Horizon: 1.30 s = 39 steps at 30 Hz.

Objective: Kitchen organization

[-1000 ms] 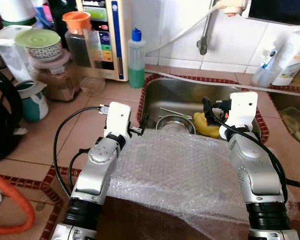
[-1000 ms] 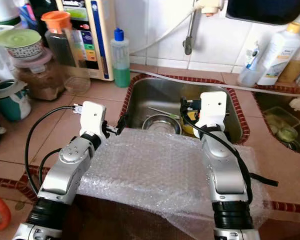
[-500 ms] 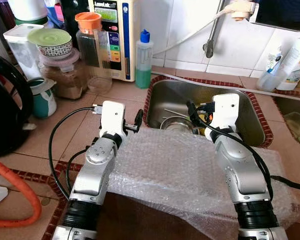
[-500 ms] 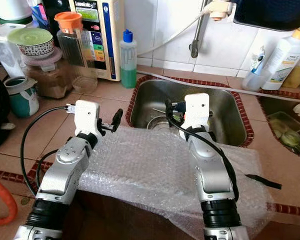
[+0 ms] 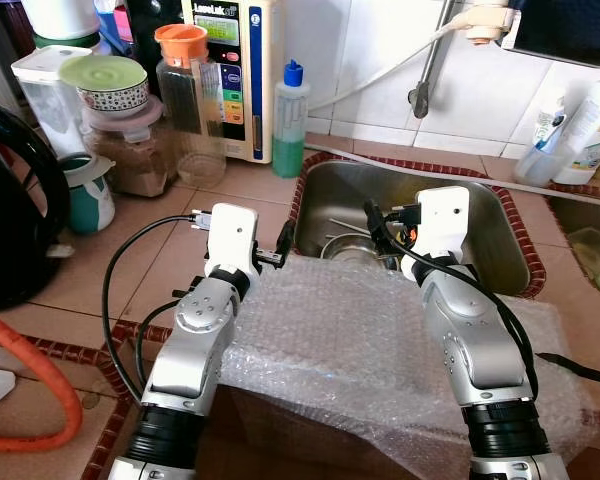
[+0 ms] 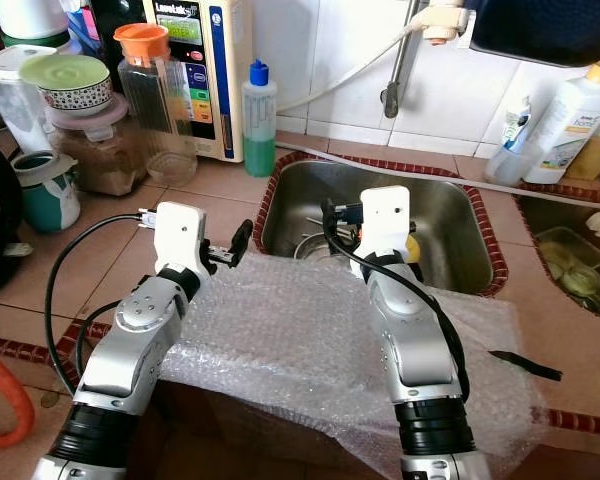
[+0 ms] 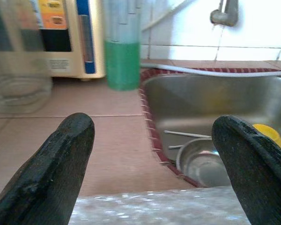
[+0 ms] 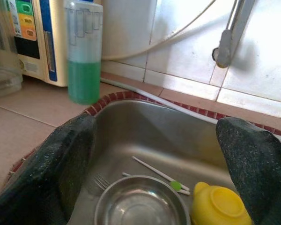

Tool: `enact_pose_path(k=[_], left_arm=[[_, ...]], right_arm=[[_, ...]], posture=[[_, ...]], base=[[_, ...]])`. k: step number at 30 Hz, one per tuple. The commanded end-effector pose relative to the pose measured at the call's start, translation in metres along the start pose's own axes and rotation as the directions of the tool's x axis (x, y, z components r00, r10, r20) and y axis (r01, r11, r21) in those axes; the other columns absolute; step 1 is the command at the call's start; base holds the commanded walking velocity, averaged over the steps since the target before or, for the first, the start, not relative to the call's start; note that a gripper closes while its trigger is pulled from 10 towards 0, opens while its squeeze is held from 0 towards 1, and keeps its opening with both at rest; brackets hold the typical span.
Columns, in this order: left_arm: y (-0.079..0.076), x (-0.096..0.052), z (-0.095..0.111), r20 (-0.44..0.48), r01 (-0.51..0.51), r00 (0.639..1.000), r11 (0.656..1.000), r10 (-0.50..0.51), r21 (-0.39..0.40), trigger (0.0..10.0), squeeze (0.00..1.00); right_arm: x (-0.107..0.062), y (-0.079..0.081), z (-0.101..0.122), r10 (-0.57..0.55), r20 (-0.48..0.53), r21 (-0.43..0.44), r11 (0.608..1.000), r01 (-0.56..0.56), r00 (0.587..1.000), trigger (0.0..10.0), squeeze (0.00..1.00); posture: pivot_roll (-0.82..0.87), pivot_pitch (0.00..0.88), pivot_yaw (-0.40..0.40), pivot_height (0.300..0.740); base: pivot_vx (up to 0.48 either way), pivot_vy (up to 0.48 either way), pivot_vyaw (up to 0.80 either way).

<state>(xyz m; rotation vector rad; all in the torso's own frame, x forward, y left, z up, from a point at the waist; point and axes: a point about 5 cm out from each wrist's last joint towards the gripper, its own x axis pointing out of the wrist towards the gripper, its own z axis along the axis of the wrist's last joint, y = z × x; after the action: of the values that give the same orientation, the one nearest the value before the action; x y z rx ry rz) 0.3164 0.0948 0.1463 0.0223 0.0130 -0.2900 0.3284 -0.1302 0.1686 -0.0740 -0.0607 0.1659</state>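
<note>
Both arms reach forward over a sheet of bubble wrap [image 5: 360, 340] that covers a box at the near edge of the tiled worktop [image 5: 160, 240]. The left hand [image 5: 283, 243] hovers over the far left corner of the wrap, just beside the sink's left rim, its two black fingers [image 7: 51, 164] spread wide with nothing between them. The right hand [image 5: 378, 225] hangs over the sink [image 5: 500, 230] at about 3 o'clock from the left one, its fingers [image 8: 61, 164] likewise spread apart and empty. In the basin lie a steel bowl [image 8: 138, 201], a fork [image 8: 100, 180] touching its rim at 10 o'clock, two thin white sticks [image 8: 159, 174] just beyond it, and a yellow plastic item [image 8: 220, 206] at the bowl's 3 o'clock. At 11 o'clock from the sink stands a bottle of green liquid [image 5: 290, 120] with a blue cap, beside a white appliance [image 5: 230, 70]. Farther toward 9 o'clock stand a jar with an orange lid [image 5: 185, 90] and stacked containers [image 5: 110, 130].
</note>
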Motion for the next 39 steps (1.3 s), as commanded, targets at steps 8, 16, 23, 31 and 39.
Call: enact_pose_path(k=[8, 16, 23, 31, 39], left_arm=[[-0.001, -0.002, 0.004, 0.008, 0.011, 1.000, 1.000, -0.011, 0.000, 10.0, 0.00], [0.003, -0.006, 0.004, 0.009, -0.007, 1.000, 1.000, 0.007, 0.005, 10.0, 0.00], [0.007, -0.008, 0.001, -0.007, -0.035, 0.999, 0.999, 0.035, 0.009, 10.0, 0.00], [0.010, -0.009, 0.008, 0.006, -0.047, 0.999, 0.999, 0.047, -0.025, 10.0, 0.00], [0.010, -0.009, 0.008, -0.002, -0.049, 0.999, 0.999, 0.049, -0.023, 10.0, 0.00]], right_arm=[[0.001, -0.007, 0.010, -0.019, 0.041, -0.036, 0.999, 0.021, 0.999, 10.0, 0.00], [-0.003, -0.012, 0.011, -0.014, 0.038, -0.054, 0.998, 0.016, 0.999, 10.0, 0.00], [-0.005, -0.012, 0.009, -0.017, 0.027, -0.050, 0.999, 0.018, 0.999, 10.0, 0.00], [-0.004, -0.012, 0.009, -0.013, 0.025, -0.047, 0.999, 0.014, 1.000, 10.0, 0.00], [-0.003, -0.011, 0.010, -0.012, 0.026, -0.043, 0.999, 0.013, 1.000, 10.0, 0.00]], posture=[[0.06, 0.000, -0.052, 0.740], [0.06, 0.000, -0.054, 0.740], [0.06, 0.000, -0.057, 0.740], [0.06, 0.000, -0.060, 0.740], [0.07, 0.000, -0.057, 0.740]], base=[[0.000, -0.323, 0.00], [0.000, -0.319, 0.00], [0.000, 0.000, 0.00], [0.000, 0.000, 0.00], [0.000, 0.000, 0.00]])
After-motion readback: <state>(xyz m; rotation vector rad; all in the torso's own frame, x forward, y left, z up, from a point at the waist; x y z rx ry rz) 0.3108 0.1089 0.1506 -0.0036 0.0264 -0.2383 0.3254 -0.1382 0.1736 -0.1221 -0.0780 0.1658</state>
